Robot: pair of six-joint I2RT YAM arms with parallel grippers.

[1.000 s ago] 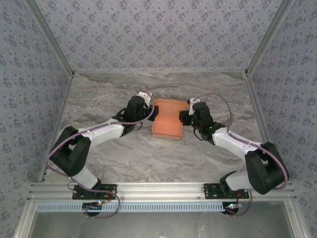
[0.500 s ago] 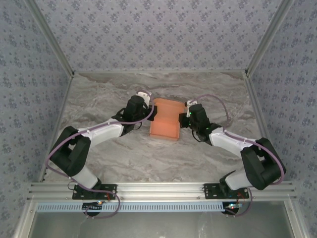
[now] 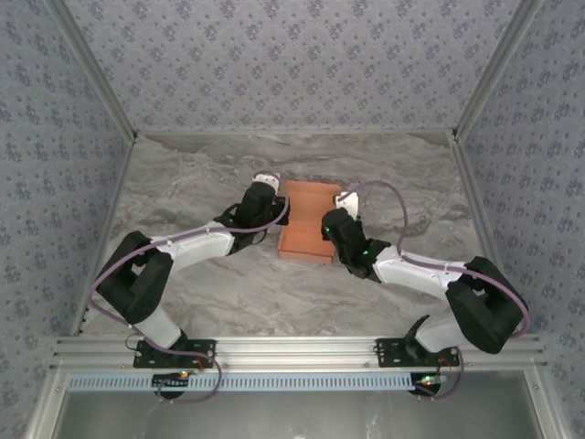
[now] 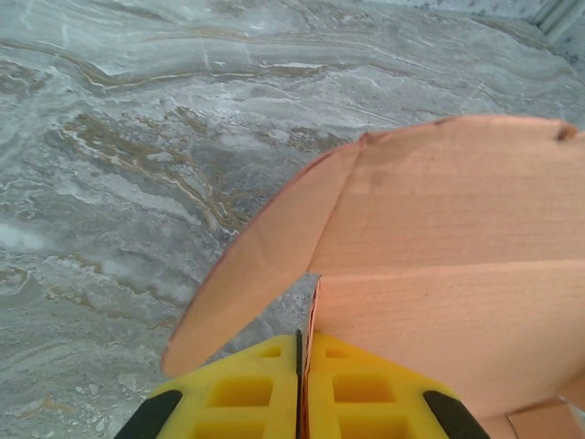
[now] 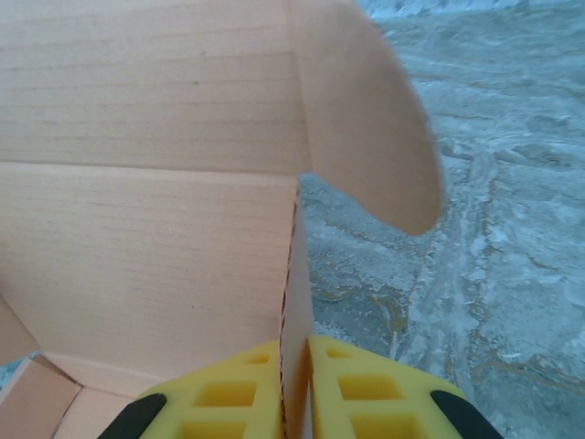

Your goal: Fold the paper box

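Paper box [image 4: 439,274] cropped, edges hidden between jaws

SURFACE: table [image 3: 183,192], grey-white marble-veined top, flat, metal rails along its left, right and near edges | LOAD: one salmon-orange paper box [image 3: 307,229] held up off the top between the two grippers | POSITION: centre, slightly toward the far side | CONDITION: side panels raised, rounded flaps sticking outward above the top.
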